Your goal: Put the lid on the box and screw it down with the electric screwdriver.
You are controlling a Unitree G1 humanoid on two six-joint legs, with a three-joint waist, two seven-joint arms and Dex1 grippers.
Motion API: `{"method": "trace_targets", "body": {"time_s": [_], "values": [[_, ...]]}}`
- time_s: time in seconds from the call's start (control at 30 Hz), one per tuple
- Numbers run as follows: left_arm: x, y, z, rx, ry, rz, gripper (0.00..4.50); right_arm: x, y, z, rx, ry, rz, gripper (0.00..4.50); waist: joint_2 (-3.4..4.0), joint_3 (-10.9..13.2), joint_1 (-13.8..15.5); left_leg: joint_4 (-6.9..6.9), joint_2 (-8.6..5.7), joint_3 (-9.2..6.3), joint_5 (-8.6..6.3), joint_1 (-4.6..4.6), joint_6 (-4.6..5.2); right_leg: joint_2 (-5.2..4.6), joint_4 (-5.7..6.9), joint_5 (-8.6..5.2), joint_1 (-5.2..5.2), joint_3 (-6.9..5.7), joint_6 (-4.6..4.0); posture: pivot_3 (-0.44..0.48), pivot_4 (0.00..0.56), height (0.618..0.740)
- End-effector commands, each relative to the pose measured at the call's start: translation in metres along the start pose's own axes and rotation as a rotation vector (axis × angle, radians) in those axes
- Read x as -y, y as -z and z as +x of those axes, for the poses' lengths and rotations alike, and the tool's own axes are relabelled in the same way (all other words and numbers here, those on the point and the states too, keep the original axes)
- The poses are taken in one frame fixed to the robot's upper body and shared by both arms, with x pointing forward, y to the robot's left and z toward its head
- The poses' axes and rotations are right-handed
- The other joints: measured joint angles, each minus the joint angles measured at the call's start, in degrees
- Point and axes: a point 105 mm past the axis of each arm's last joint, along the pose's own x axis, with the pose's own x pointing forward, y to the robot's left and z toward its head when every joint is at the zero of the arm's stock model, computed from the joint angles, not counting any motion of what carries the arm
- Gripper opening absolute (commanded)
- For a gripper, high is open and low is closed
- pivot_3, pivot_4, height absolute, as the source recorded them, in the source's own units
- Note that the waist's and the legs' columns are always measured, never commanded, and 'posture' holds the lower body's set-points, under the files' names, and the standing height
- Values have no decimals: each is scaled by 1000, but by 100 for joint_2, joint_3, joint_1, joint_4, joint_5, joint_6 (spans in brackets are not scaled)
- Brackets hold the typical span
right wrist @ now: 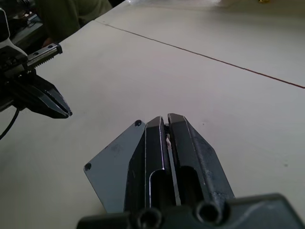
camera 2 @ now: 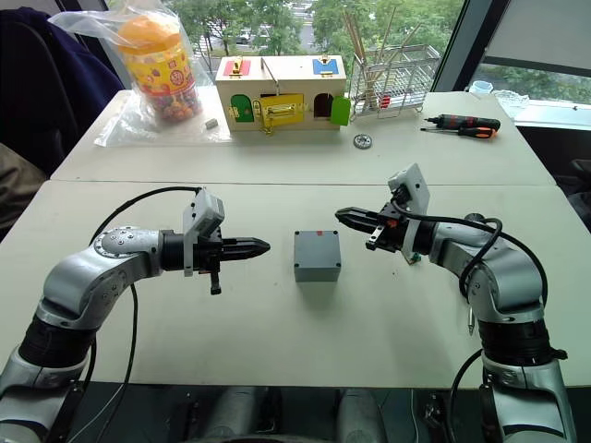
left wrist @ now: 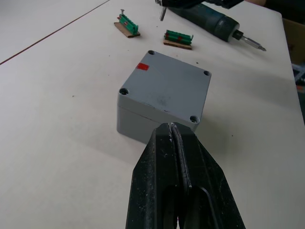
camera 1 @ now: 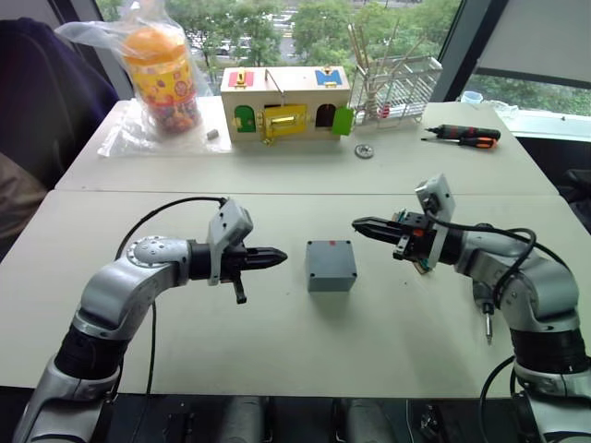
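The left gripper (camera 1: 277,253), two black fingers pressed together with nothing between them, hovers level above the table at nine o'clock of the small grey plastic box (camera 1: 331,268), its tip aimed at it with a gap between. The right gripper (camera 1: 362,225), its fingers likewise together and empty, mirrors it from about two o'clock, also apart from the box. Both look poised either side rather than engaged, probably so that either can steady the enclosure.

The flat grey square lid (left wrist: 166,85) already sits on the box, corners lined up, its four screw holes showing dark; whether screws sit in them cannot be told. The thick dark blue-black electric screwdriver (left wrist: 213,21) lies on the pale table (camera 1: 185,351) to the right of the box, ungripped, beside two small green parts (left wrist: 179,38).

Further back, at twelve o'clock, stands a wooden box with coloured doors (camera 1: 284,103), and at one o'clock a white wire rack (camera 1: 397,89) holding thin sticks. At eleven o'clock a clear plastic bag wraps an orange-lidded jar (camera 1: 161,76).
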Motion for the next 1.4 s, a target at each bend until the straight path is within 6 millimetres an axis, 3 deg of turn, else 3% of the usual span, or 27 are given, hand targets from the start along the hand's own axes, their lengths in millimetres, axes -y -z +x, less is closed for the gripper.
{"method": "trace_targets", "body": {"time_s": [0.03,1.23,1.33,1.4], "values": [[2,-7,-1,18,1,26,0,-1,-4,3,16,0,-37,63,0,0,-1,0,1,0,0,0,0,1,0,0,-1,0,0,0,150,706],[0,-4,5,49,-28,13,0,10,23,12,-63,15,-21,63,0,0,7,1,1,1,0,0,0,1,0,0,-1,0,0,0,150,706],[0,-5,6,55,-29,15,0,11,23,11,-65,18,-27,933,0,0,4,1,1,1,0,0,0,1,0,0,-1,0,0,0,150,706],[-1,-8,5,67,-28,11,0,12,20,9,-62,24,-36,1914,0,0,4,1,1,1,0,0,0,1,0,0,-1,0,0,0,150,706]]}}
